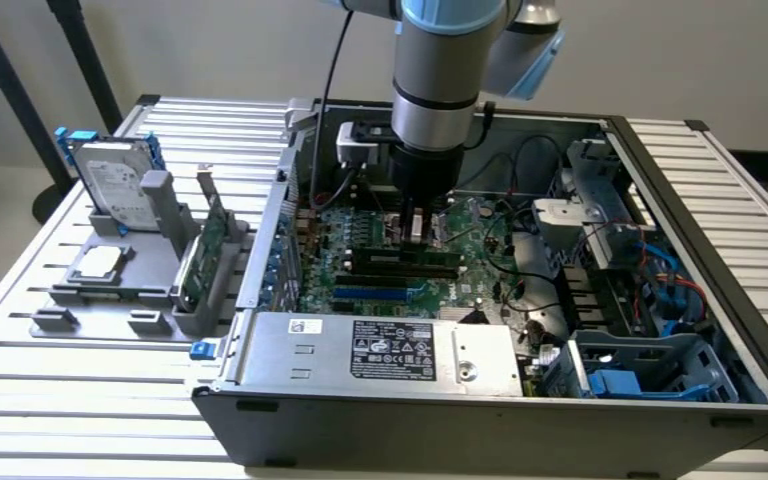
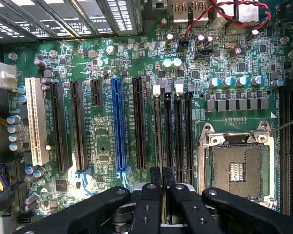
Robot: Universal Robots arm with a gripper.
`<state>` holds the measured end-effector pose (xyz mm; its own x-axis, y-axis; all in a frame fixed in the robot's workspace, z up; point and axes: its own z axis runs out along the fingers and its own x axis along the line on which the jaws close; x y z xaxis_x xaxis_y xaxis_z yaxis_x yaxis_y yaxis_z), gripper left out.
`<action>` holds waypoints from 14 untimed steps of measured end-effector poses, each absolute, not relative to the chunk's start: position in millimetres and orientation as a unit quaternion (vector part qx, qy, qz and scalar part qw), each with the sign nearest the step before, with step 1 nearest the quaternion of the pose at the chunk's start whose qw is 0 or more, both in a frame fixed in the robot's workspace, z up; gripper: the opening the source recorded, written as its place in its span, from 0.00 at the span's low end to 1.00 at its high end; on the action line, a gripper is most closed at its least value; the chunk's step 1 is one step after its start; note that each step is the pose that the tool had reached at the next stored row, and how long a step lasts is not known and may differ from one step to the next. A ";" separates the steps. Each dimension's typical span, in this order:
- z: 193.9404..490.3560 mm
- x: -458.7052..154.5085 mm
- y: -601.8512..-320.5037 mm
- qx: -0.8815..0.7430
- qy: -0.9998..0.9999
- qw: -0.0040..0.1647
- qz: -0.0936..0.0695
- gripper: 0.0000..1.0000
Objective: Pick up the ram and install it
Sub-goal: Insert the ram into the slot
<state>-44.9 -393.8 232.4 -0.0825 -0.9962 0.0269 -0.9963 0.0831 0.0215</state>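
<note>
My gripper (image 1: 419,238) reaches down inside the open computer case, over the green motherboard (image 1: 357,290). Its two black fingers (image 2: 151,195) are pressed close together on the ram (image 1: 398,257), a long thin stick with dark chips. The ram stands on edge along one of the black memory slots (image 2: 178,136), beside the CPU socket (image 2: 237,168). In the wrist view the ram (image 2: 161,136) shows edge-on, running from between the fingertips to the slot's white clip (image 2: 156,89). I cannot tell how deep it sits in the slot.
A silver power supply (image 1: 384,350) lies in front of the motherboard, and cables and a drive cage (image 1: 638,370) crowd the exterior view's right. Outside the case, a grey stand holds a green expansion card (image 1: 197,262) and a hard drive with blue rails (image 1: 115,185).
</note>
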 end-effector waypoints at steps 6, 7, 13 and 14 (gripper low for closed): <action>231.7 -45.0 -393.3 0.675 -0.737 0.017 0.001 0.13; 231.6 -45.1 -393.2 0.675 -0.737 0.017 0.001 0.13; 230.4 -45.6 -393.0 0.675 -0.738 0.016 0.002 0.13; 230.1 -45.6 -393.0 0.675 -0.738 0.016 0.002 0.13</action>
